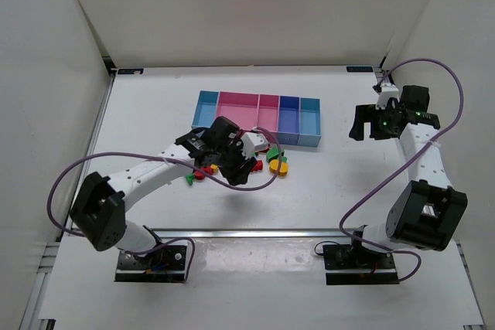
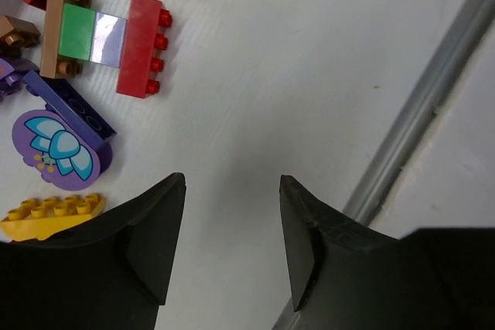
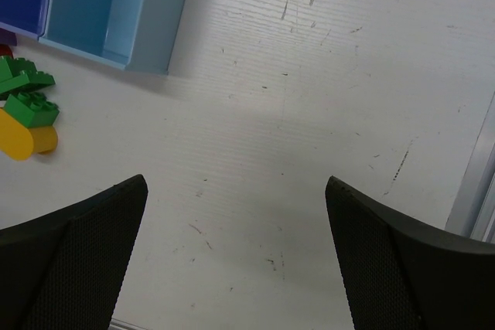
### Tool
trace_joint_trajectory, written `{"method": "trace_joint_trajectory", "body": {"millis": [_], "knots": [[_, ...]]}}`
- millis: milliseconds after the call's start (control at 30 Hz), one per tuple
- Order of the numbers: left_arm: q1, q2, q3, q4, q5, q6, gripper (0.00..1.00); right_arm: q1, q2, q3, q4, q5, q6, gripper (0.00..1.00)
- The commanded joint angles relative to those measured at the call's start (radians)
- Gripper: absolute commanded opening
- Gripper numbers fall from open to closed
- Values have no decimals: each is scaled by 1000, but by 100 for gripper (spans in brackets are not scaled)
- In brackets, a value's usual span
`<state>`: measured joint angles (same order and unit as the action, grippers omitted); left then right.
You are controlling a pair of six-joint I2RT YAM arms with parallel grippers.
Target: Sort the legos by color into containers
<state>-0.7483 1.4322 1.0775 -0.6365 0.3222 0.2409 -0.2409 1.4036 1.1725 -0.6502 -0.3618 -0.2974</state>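
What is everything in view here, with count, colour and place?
containers: one joined row of five bins, light blue, pink, pink, blue, light blue; middle of table, far side
legos: one loose pile, count unclear, red, yellow, green, purple; just in front of the bins
red bricks: several, red; in the pile
purple rounded piece: one, flower print; beside a yellow brick
green bricks: two, green; pile's right end
table: one, white
metal rail: one, silver; table's near edge
cables: two, purple; one per arm
left gripper: open, at the pile
right gripper: open, over bare table right of the bins
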Motion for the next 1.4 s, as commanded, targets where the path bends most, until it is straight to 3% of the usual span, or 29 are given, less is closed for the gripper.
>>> {"method": "trace_joint_trajectory", "body": {"millis": [0, 233, 567, 933, 1367], "knots": [[-8, 34, -10, 113, -87, -37, 63, -3, -49, -11, 4, -2, -20, 99], [-19, 86, 2, 205, -186, -135, 75, -3, -72, -27, 1, -5, -20, 99], [-34, 79, -36, 271, -204, -227, 78, -3, -83, -36, 4, 9, -20, 99], [-26, 189, 18, 276, -177, -238, 71, -3, -127, -82, 3, 37, -40, 99], [15, 263, 12, 304, -189, -153, 71, -41, -130, -85, -17, 23, -49, 99]]}}
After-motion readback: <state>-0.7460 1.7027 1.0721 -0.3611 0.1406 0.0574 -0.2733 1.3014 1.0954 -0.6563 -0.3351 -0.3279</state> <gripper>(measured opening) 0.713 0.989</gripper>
